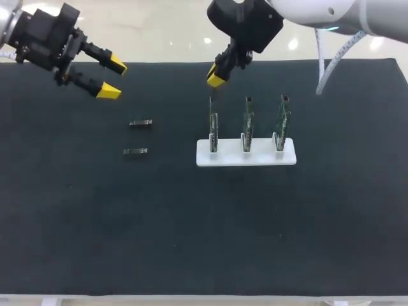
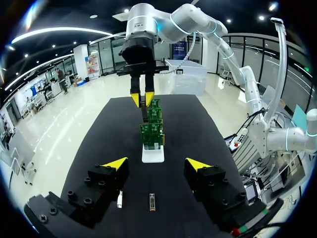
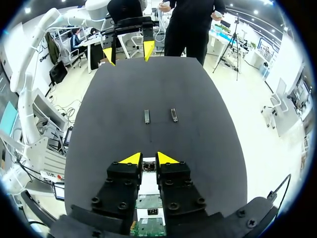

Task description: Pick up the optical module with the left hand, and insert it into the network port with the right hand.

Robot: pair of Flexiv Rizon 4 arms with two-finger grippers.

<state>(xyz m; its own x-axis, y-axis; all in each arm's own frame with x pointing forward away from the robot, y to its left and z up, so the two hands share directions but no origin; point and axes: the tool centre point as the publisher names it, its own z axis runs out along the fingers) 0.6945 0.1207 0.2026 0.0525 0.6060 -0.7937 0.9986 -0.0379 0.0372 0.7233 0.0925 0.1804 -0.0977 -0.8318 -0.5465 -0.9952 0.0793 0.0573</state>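
Far left: left gripper, released, yellow-tipped fingers spread wide apart, raised over the far left part of the black table mat, clear of every object.

Just right of it and nearer the camera, flat on the mat: two small dark modules, one behind the other and apart, roughly parallel. Rear optical module and front optical module, both lying crosswise in the head view. In the left wrist view, both on the mat below the spread fingers, neither touched.

Centre: right gripper, arm entering from the far right and reaching towards the middle, fingers clenched to a narrow gap and pointing down over the left board. Gripped between the tips, best seen from the left wrist view: held optical module, slim, dark, hanging upright, lower end at the top edge of that board. Contact with the board's port not possible to judge.

Right of centre: white stand, flat on the mat, carrying three green circuit boards upright in slots, side by side and evenly spaced. Beside the left board, middle board and right board.

Writing: print on boards and modules too small to read in any view.
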